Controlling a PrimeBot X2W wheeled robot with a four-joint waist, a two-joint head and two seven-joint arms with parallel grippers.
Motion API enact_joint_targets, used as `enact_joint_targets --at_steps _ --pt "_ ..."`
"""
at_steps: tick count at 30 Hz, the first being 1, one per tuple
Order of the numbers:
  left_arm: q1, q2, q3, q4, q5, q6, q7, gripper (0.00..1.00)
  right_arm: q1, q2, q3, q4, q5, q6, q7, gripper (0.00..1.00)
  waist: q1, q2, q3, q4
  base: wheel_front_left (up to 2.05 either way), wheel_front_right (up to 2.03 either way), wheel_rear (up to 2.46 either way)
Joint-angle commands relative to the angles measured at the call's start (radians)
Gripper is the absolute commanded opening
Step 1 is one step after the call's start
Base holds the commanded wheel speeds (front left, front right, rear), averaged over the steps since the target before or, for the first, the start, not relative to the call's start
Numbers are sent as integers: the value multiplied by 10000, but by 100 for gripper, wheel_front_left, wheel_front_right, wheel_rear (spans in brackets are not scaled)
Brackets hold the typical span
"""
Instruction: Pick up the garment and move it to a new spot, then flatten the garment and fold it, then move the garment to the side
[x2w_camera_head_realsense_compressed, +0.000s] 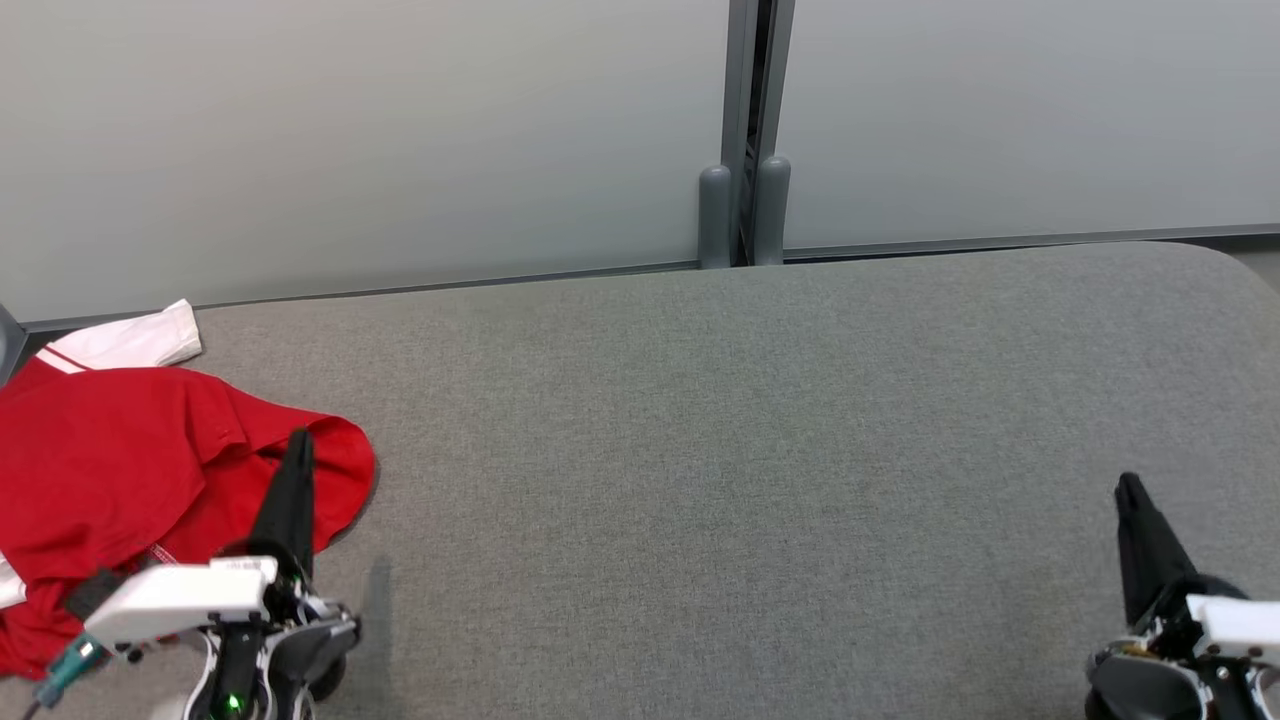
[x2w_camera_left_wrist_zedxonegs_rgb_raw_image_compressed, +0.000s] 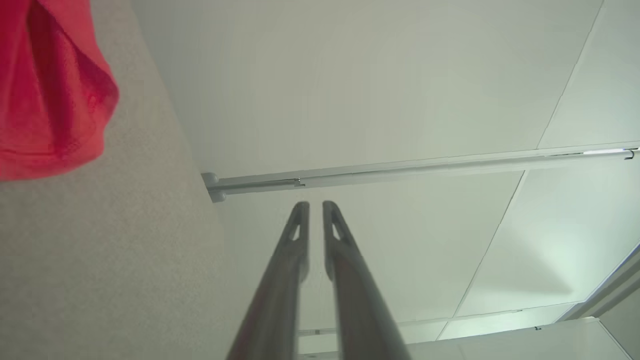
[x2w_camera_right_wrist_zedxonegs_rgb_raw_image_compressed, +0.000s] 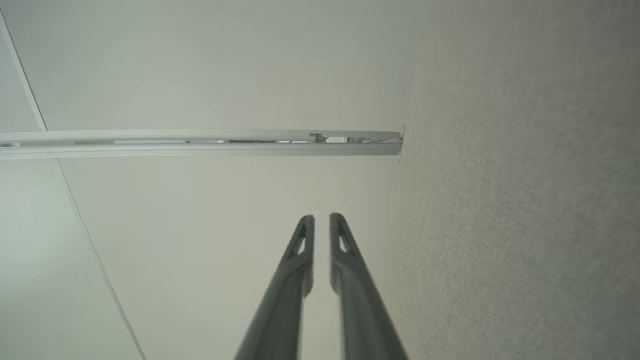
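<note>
Head view: my left hand (x2w_camera_head_realsense_compressed: 298, 445) and right hand (x2w_camera_head_realsense_compressed: 1130, 490), each with fingers pressed together on nothing, hover over the near edge of the grey bench (x2w_camera_head_realsense_compressed: 700, 450), the rumpled red-and-white shirt (x2w_camera_head_realsense_compressed: 120, 470) lying at its left end, just beside my left hand.

Grey, felt-like table (x2w_camera_head_realsense_compressed: 760, 450) in front; behind, pale matte wall panels (x2w_camera_head_realsense_compressed: 350, 140) split by a dark vertical post (x2w_camera_head_realsense_compressed: 745, 130).
</note>
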Motion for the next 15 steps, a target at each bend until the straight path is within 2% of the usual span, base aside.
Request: enact_joint_targets --at_steps 1,4,15 --pt "47 -13 -6 46 0 2 -1 100 40 25 5 42 0 -8 0 100 0 -1 0 0 0 0 0" --pt "436 -103 -26 330 0 11 -3 100 311 161 20 329 0 -13 -4 100 0 -1 0 0 0 0 0" --pt "761 -75 -251 -3 228 9 -647 100 271 112 689 223 -50 -8 -529 100 0 -1 -29 -11 0 0 0"
